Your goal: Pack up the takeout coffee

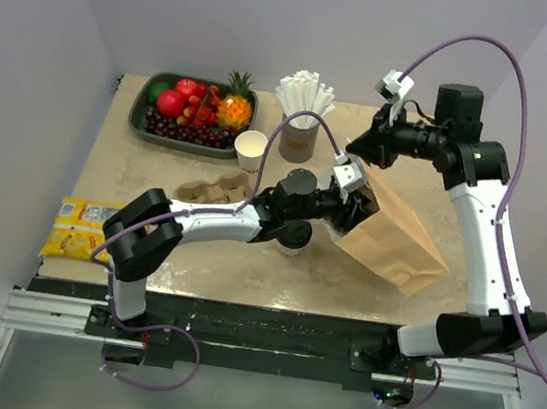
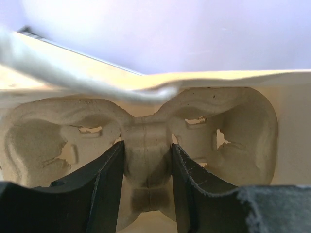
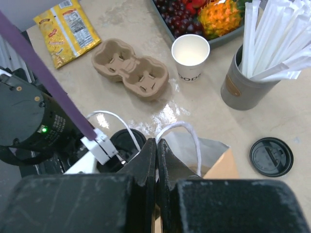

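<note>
Step in hand: bagging. Our right gripper (image 3: 156, 145) is pinching shut on the bag's white handle. Our left gripper (image 2: 147, 160) is holding a pulp carrier. The coffee (image 1: 292, 239) is standing on the tabletop (image 1: 245, 269) at the bag's 9 o'clock. Next, we judge, comes releasing the carrier into the bag.

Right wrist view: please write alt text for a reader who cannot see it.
The shut right gripper pinches the brown paper bag by its white handle; beyond lie a pulp carrier, an open white cup and a loose black lid.
</note>
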Robot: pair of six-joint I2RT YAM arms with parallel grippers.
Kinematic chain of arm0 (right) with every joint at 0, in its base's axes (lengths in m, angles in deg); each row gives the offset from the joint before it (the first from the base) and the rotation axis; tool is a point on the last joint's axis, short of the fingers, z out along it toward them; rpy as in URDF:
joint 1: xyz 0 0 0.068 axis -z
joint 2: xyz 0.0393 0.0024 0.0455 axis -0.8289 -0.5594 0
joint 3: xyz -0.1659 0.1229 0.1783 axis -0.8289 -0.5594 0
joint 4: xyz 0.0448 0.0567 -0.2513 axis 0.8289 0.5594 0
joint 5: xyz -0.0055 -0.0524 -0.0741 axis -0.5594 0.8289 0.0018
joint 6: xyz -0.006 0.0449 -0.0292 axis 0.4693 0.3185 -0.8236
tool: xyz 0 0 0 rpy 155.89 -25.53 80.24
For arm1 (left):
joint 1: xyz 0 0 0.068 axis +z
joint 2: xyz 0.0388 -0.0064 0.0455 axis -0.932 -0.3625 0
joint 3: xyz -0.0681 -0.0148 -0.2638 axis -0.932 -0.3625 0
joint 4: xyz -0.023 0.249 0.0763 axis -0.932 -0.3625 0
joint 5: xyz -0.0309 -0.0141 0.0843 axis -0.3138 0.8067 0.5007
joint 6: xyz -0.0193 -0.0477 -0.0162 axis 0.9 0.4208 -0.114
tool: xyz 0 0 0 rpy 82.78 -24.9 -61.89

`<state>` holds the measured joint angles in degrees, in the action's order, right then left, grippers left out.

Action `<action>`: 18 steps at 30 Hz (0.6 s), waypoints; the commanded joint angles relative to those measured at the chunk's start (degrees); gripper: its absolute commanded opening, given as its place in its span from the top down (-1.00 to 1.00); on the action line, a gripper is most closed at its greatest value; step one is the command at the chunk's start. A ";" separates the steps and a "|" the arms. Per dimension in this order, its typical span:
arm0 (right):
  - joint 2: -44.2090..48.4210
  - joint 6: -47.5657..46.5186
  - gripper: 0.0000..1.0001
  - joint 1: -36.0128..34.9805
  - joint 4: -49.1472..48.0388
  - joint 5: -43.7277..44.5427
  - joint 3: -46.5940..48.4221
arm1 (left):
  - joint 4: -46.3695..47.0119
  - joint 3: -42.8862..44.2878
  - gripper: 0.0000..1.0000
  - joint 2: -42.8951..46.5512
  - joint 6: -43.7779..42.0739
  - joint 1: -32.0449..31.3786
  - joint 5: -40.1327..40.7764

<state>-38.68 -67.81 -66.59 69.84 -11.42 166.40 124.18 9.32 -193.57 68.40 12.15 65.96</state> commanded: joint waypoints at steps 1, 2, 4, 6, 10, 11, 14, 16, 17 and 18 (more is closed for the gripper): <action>-1.62 -2.22 1.00 -0.73 -1.63 0.45 6.12 | -0.15 2.19 0.69 4.85 -5.93 0.87 6.00; -2.15 -3.52 1.00 -0.73 -0.32 0.80 6.56 | -0.24 2.10 0.69 4.86 -6.29 0.88 6.45; -1.89 -5.55 1.00 -0.73 1.35 2.20 6.30 | 0.02 1.66 0.69 4.59 -6.21 0.79 8.28; -0.84 -8.53 1.00 -0.73 3.63 3.52 4.20 | 1.24 1.39 0.68 3.45 -6.03 0.79 9.17; 1.09 -14.33 1.00 -0.73 6.28 8.25 0.85 | 3.80 1.48 0.67 0.73 -6.11 0.70 12.77; 1.45 -14.96 1.00 -0.73 6.45 9.23 0.50 | 4.41 1.48 0.67 0.20 -6.20 0.70 13.39; 2.76 -15.31 1.00 -0.73 4.88 12.30 -1.78 | 6.35 1.66 0.66 -1.21 -4.45 1.14 14.19; 3.91 -14.62 1.00 -0.64 3.82 13.97 -2.75 | 8.36 1.48 0.65 -1.91 -2.26 1.49 12.79; 4.34 -14.18 1.00 -0.73 2.69 15.38 -3.89 | 9.59 1.31 0.63 -2.00 -1.55 1.58 12.26; 5.13 -13.91 1.00 -0.64 2.07 16.35 -4.42 | 10.13 1.22 0.63 -2.26 -0.33 1.58 11.73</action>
<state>-36.59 -80.55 -67.23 74.37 -1.02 164.00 124.85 9.32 -195.36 64.60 13.18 77.54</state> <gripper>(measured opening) 0.014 0.451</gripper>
